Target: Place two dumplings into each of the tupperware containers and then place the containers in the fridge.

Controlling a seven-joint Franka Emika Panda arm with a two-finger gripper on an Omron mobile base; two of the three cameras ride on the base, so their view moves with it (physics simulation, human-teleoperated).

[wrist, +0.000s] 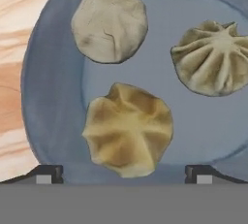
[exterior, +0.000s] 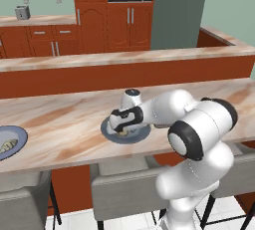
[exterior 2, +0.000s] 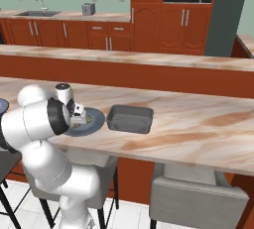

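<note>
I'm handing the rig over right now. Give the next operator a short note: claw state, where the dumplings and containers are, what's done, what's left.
Claw: open, empty, hanging low over the blue-grey plate on the near counter, jaws either side of the yellowish dumpling.
Dumplings: three on that plate, the yellowish one nearest, a smooth pale one and a pleated one beyond it.
Tupperware container: on the counter just right of the plate, looks empty. Another plate with food sits far left.
Done: nothing loaded yet.
Left: grasp the dumpling, fill each container with two, then move the containers to the fridge.
</note>
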